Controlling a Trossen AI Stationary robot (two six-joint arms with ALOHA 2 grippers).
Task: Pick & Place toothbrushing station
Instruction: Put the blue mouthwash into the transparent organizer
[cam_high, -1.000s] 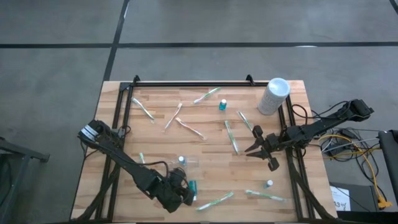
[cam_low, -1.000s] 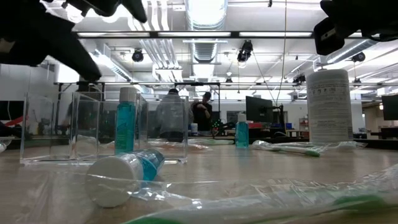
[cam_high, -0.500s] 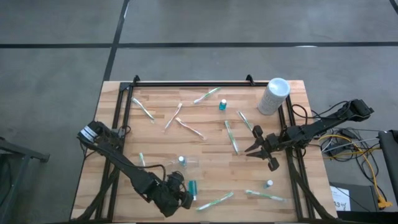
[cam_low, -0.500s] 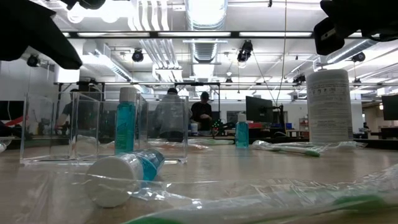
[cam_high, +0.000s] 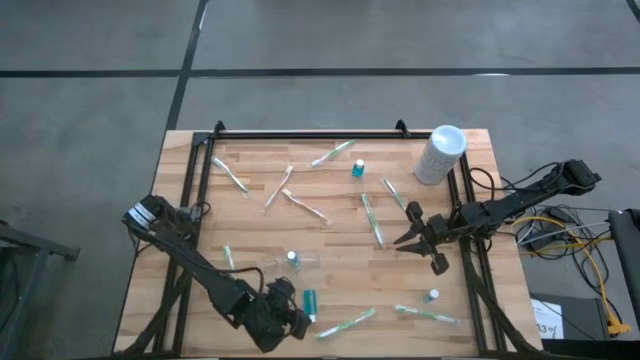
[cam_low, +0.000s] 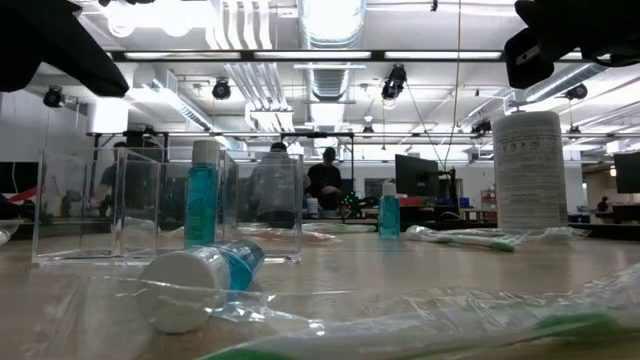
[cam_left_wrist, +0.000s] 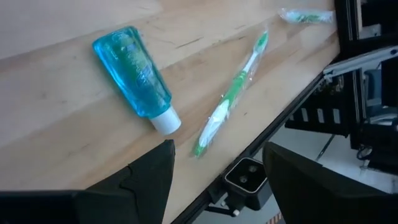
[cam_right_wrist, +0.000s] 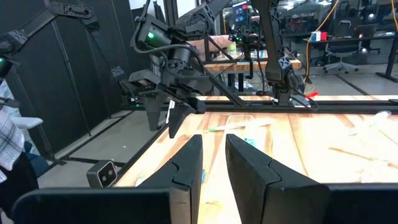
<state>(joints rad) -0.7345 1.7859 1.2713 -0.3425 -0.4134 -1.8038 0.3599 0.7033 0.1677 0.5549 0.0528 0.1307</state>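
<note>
A wooden table (cam_high: 330, 225) seen from above carries scattered wrapped toothbrushes and small blue bottles. The left gripper (cam_high: 283, 318) hovers at the near edge of the table, left of centre, its two fingers spread wide with nothing between them. Just beside it, on its right, a blue bottle with a white cap (cam_high: 310, 298) lies on its side. A wrapped green toothbrush (cam_high: 347, 322) lies a little farther right, angled along the near edge.

The left wrist view shows this more closely: the lying blue bottle (cam_left_wrist: 136, 74) sits ahead of the open fingers (cam_left_wrist: 148, 177), apart from them, cap end pointing toward the gripper, and the green toothbrush (cam_left_wrist: 230, 96) lies beside it, close to the table's edge.

The right gripper (cam_high: 418, 239) hangs over the right side of the table, well apart from the left one, near another wrapped toothbrush (cam_high: 372, 219). In its own wrist view its fingers (cam_right_wrist: 186, 163) stand close together with a narrow gap, holding nothing.

The low view adds what the overhead view barely shows: a clear box (cam_low: 165, 205) with a blue bottle standing upright (cam_low: 201, 195) inside it, the lying bottle (cam_low: 205, 280) in front, and a tall white canister (cam_low: 528, 172) on the right. People stand in the room far behind.
</note>
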